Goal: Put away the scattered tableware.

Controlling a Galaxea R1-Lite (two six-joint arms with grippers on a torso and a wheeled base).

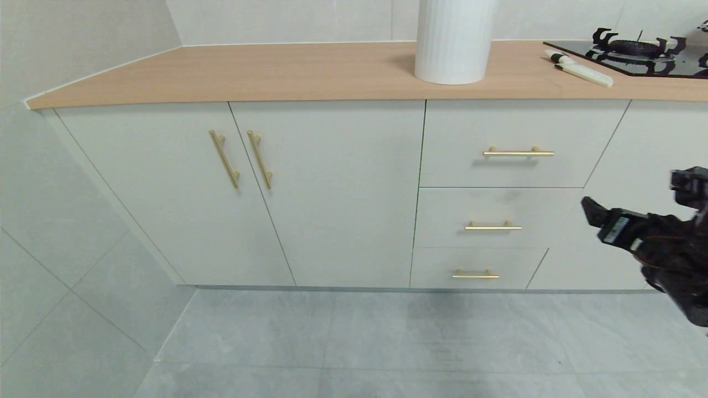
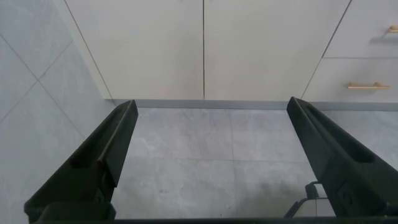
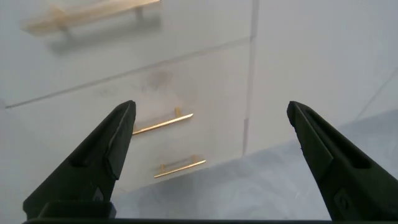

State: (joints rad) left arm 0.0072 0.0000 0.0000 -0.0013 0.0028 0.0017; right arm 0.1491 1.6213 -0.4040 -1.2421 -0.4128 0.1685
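Note:
A white utensil with a dark tip (image 1: 578,67) lies on the wooden countertop (image 1: 287,72), beside the black hob (image 1: 636,52). A tall white ribbed container (image 1: 454,41) stands on the counter just left of it. Below are three shut drawers with brass handles: top (image 1: 518,152), middle (image 1: 493,226) and bottom (image 1: 475,275). My right gripper (image 1: 633,193) hangs open and empty in front of the cabinet right of the drawers; in its own view the right gripper (image 3: 210,109) faces the middle drawer handle (image 3: 163,123). My left gripper (image 2: 211,102) is open and empty, well above the floor.
Two shut cabinet doors with slanted brass handles (image 1: 241,159) fill the left half of the unit. A tiled wall (image 1: 50,232) closes off the left side. Grey floor tiles (image 1: 387,342) stretch in front of the cabinets.

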